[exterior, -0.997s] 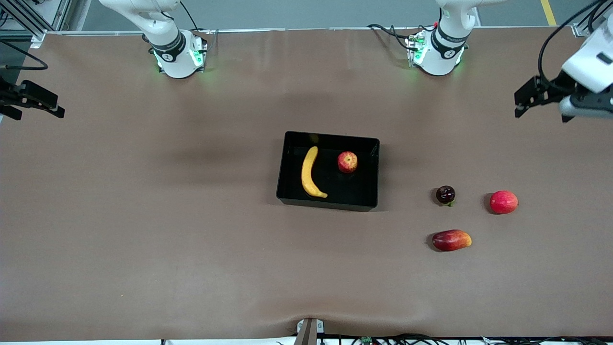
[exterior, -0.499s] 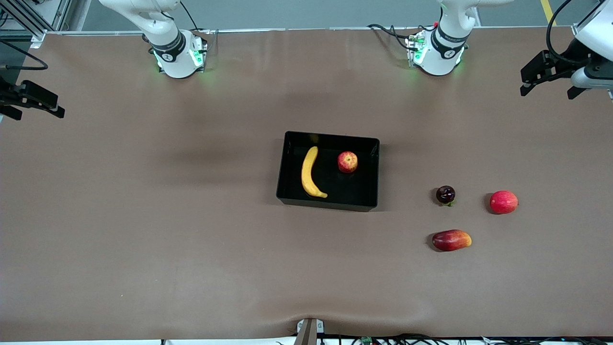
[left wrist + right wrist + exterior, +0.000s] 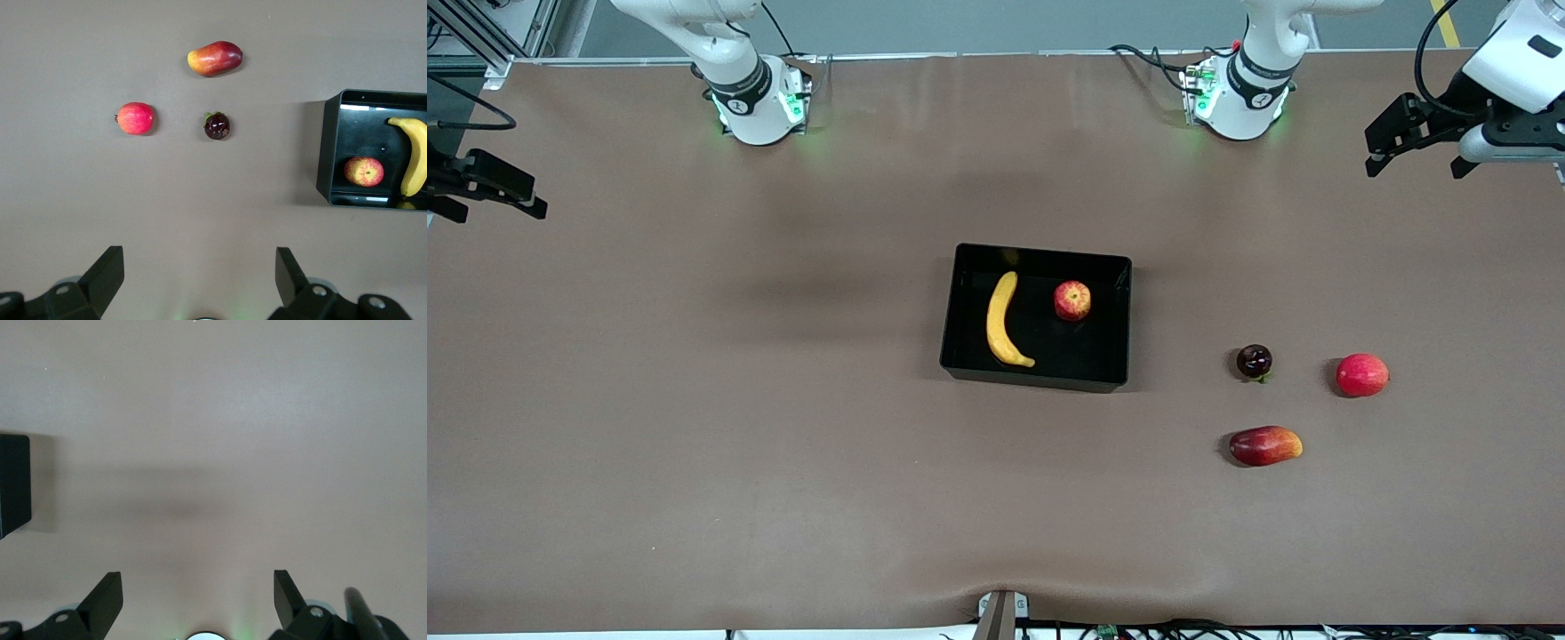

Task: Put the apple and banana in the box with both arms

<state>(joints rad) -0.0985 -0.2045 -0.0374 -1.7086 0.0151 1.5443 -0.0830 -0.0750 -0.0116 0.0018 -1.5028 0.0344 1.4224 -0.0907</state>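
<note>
Both claws, left (image 3: pixel 1414 147) and right (image 3: pixel 485 191), spread empty; banana (image 3: pixel 415 157) cut off in box (image 3: pixel 327 153).

The black shallow box (image 3: pixel 1037 378) sits near the middle of the table, long sides running toward the arms' ends. Inside it, the curved yellow banana (image 3: pixel 1001 321) lies flat toward the right arm's end, its length running from near to far. The small red, yellow-streaked apple (image 3: pixel 1072 300) rests beside it, apart from it, toward the left arm's end.
</note>
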